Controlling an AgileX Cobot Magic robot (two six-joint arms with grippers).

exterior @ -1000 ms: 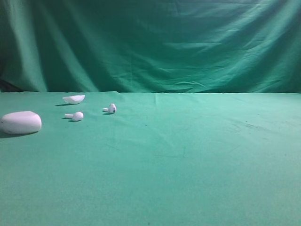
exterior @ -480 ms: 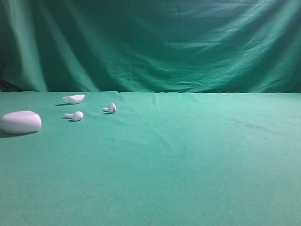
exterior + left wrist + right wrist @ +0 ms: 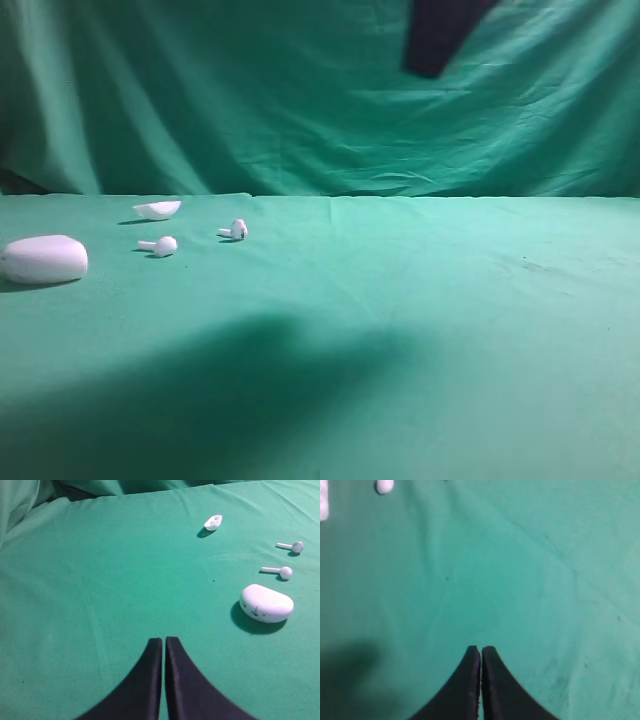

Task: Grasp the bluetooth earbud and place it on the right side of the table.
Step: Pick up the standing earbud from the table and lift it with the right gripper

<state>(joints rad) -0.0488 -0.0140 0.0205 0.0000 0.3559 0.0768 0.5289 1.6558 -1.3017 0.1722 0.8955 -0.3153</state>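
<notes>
Two tiny white bluetooth earbuds (image 3: 160,245) (image 3: 235,230) lie on the green table (image 3: 400,300) at the far left. In the left wrist view they show at the right, one nearer (image 3: 285,572) and one farther (image 3: 296,546). My left gripper (image 3: 163,640) is shut and empty, above bare cloth well short of them. My right gripper (image 3: 481,649) is shut and empty above bare cloth; a white earbud head (image 3: 384,485) shows at that view's top left. A dark part of the right arm (image 3: 440,35) hangs at the top of the exterior view.
A white pebble-shaped case (image 3: 43,260) (image 3: 266,603) lies at the left edge, beside the earbuds. A shallow white shell-like piece (image 3: 158,209) (image 3: 213,522) lies behind them. A green draped backdrop (image 3: 320,100) closes the back. A broad shadow (image 3: 230,380) falls on the front cloth.
A dark part of the right arm has come into the top of the exterior view, and a large shadow now lies on the front of the table. The earbuds, case and shell have not moved.
</notes>
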